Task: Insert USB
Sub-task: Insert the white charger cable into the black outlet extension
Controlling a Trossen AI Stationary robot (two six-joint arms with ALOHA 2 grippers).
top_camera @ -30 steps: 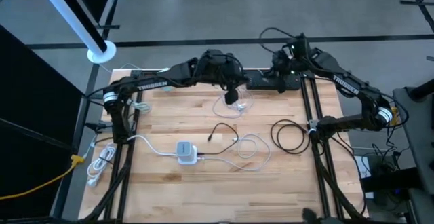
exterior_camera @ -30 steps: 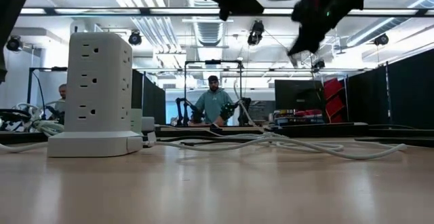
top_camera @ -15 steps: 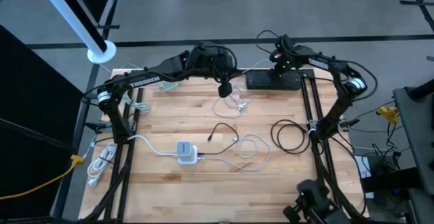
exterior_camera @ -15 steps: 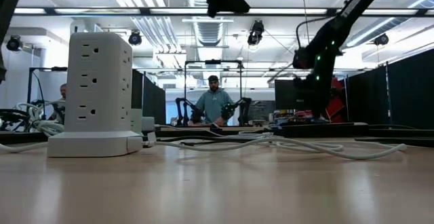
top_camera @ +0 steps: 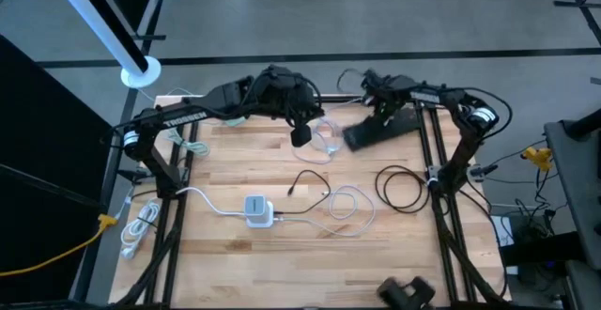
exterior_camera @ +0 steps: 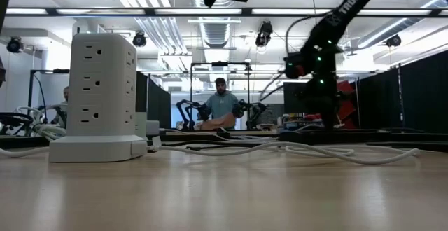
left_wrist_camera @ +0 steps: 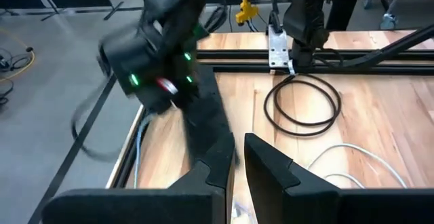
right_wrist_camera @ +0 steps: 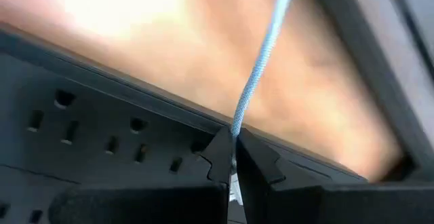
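Black power strip (top_camera: 378,130): I see it lying askew at the far edge of the wooden surface (top_camera: 235,254), its sockets filling my right wrist view.
Right hand (right_wrist_camera: 234,157): right over the strip, fingers nearly closed, pinching a pale blue-white cable (right_wrist_camera: 261,58).
Left hand (top_camera: 301,134): raised above the far middle of the surface, fingers close together, a narrow gap between them, nothing held that I can make out.
White outlet tower (top_camera: 256,209): near the middle, white cables (top_camera: 349,204) looped beside it.
Black coil (top_camera: 402,189): right side.
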